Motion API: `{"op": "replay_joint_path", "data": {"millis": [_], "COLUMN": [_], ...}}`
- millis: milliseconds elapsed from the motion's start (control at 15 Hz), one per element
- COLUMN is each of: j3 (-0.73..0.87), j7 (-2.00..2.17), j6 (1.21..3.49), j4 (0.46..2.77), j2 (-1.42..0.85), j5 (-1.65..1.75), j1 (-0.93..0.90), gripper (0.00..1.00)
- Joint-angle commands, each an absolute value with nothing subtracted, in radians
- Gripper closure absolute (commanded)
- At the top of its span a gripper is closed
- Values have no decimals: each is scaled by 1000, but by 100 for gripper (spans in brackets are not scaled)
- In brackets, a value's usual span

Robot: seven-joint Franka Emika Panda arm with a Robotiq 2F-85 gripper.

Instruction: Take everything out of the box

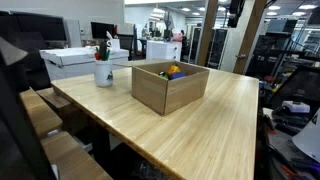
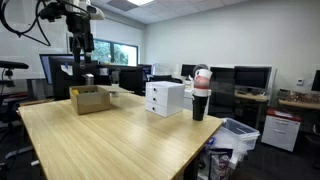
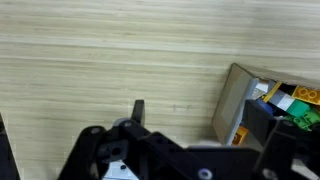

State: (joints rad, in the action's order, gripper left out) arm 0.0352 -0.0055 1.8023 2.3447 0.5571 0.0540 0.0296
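The cardboard box (image 1: pixel 170 90) stands open-topped on the pale wooden surface (image 1: pixel 235 125), near its middle in an exterior view. Small toy pieces (image 1: pixel 175 71) lie inside, with yellow, blue and orange showing over the rim. In an exterior view the arm (image 2: pixel 62 12) hangs well above the box (image 2: pixel 90 100), its jaws pointing down and clear of it. The wrist view looks straight down. There the jaws are spread wide and hold nothing. Bare wood shows between them; one sits left of centre and the other overlaps a corner of the box (image 3: pixel 232 105) (its far side runs out of the picture). Past that corner lie more toy pieces (image 3: pixel 292 100) — yellow, green and blue. A white cup with pens (image 1: pixel 104 72) and white boxes (image 1: pixel 82 60) stand on the same surface, apart from the box.
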Motion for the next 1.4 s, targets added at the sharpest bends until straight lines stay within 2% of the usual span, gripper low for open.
{"op": "replay_joint_path", "data": {"millis": [0,800,1333], "j3": [34,34,-46], "j7": [-7,6,49], "j6": [1799,1828,2005], "j4": [2342,2357,2393], "j2": [556,540,427], "j5": [53,14,-88], "j1": [32,21,-55], "gripper": [0,0,0]}}
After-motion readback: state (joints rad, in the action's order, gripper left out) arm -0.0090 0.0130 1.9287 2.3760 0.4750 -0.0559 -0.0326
